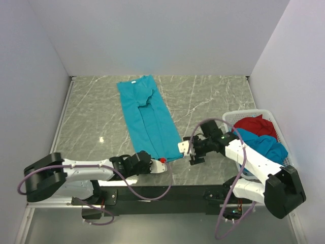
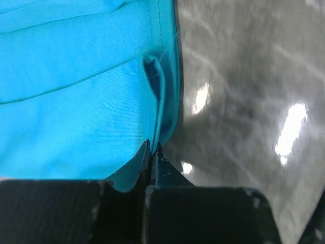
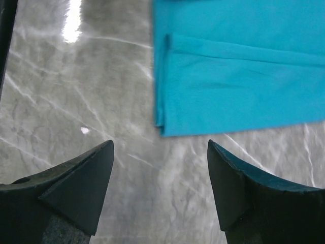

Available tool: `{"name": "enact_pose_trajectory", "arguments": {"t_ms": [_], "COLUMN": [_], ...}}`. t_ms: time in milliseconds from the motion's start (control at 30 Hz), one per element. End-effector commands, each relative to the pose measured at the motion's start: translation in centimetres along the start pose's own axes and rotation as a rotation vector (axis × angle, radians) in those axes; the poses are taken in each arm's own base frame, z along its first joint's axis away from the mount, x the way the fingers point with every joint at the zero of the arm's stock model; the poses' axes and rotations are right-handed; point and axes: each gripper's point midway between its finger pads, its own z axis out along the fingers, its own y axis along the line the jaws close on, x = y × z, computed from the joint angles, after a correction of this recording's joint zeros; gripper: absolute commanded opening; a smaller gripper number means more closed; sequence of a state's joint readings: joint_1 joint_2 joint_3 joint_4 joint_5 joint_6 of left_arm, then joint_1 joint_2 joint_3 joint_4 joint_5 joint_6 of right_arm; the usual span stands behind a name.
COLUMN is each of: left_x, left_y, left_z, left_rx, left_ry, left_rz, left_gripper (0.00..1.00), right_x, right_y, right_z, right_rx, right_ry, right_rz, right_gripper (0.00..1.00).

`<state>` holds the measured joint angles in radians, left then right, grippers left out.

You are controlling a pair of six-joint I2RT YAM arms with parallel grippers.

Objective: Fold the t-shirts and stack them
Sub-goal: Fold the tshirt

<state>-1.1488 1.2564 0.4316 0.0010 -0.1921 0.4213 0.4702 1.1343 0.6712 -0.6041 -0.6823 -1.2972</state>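
Note:
A teal t-shirt lies on the marble table folded into a long narrow strip running from the far side toward me. My left gripper is at the strip's near end, shut on a fold of its edge; the two fingertips meet on the cloth at the left gripper. My right gripper hovers open just off the strip's near right corner. In the right wrist view that corner of the teal t-shirt lies ahead of the right gripper, with bare table between the fingers. A red t-shirt and a blue t-shirt are bunched in the basket.
The white slatted basket stands at the right edge of the table, beside the right arm. Walls close in the table on the left, back and right. Grey marble surface stretches left of the strip.

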Motion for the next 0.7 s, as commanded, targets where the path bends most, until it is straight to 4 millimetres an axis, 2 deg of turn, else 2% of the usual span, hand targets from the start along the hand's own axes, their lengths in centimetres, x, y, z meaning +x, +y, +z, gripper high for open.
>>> {"name": "enact_pose_trajectory", "arguments": {"t_ms": [0, 33, 133, 167, 367, 500, 600, 667], "left_x": [0.2, 0.0, -0.7, -0.5, -0.3, -0.7, -0.7, -0.8], "left_y": [0.5, 0.5, 0.3, 0.1, -0.7, -0.7, -0.9, -0.8], "left_z": [-1.6, -1.8, -2.4, -2.3, -2.0, -2.2, -2.2, -2.2], "left_rx": [-0.025, -0.026, -0.014, -0.005, 0.039, 0.041, 0.048, 0.048], "left_ry": [-0.033, -0.048, -0.101, -0.089, -0.077, -0.098, -0.099, -0.108], "left_rz": [0.023, 0.023, 0.017, 0.017, 0.012, 0.011, 0.013, 0.01], "left_gripper": [0.01, 0.01, 0.01, 0.01, 0.01, 0.01, 0.01, 0.01], "right_x": [0.9, 0.5, 0.6, 0.0, -0.5, 1.3, 2.3, 2.7], "right_y": [0.0, 0.6, 0.4, 0.4, -0.5, -0.8, -1.5, -1.6], "right_z": [1.3, 2.1, 3.5, 4.0, 6.0, 7.0, 7.4, 7.5], "right_rx": [0.023, -0.004, -0.019, -0.021, 0.009, 0.004, 0.041, 0.048], "right_ry": [0.085, 0.087, 0.13, 0.128, 0.174, 0.265, 0.328, 0.343], "right_rz": [-0.168, -0.198, -0.208, -0.22, -0.225, -0.228, -0.231, -0.226], "right_gripper": [0.8, 0.8, 0.78, 0.76, 0.73, 0.67, 0.6, 0.51]}}
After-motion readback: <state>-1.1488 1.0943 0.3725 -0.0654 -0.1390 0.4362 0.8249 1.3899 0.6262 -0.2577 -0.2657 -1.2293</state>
